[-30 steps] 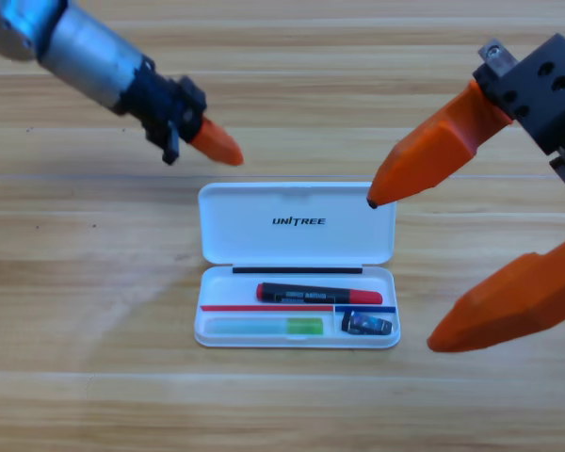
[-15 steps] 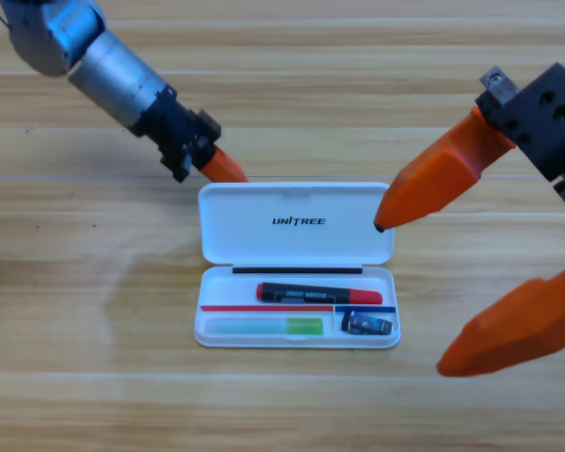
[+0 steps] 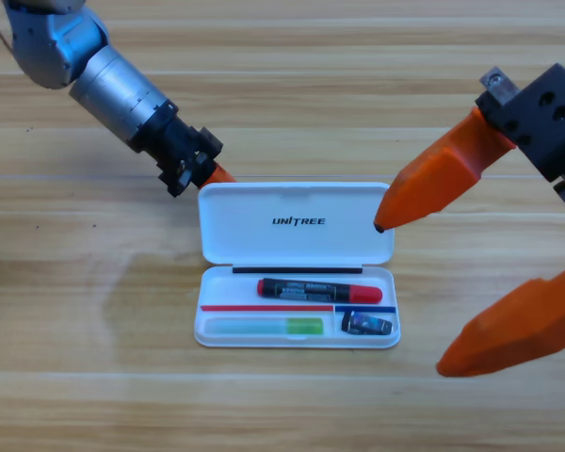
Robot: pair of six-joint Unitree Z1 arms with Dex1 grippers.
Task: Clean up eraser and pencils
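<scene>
Left gripper sits at the white case lid's upper-left corner, jaw state not clear. Inside the tray: green pencil front-left, black pencil in the middle, eraser front-right; all light and stiff. Probably only the thin, smooth lid is left to push by its back edge; right gripper, jaws wide apart, is at the case's right end.

The red-ended black pencil lies flat, below both grippers. The green pencil lies beneath it; the small black eraser sits nearest the right gripper's lower jaw.

Left grey arm's black tool with orange jaws reaches down-right, jaws mostly hidden. Right black-and-orange tool sits big, jaws spread wide.
</scene>
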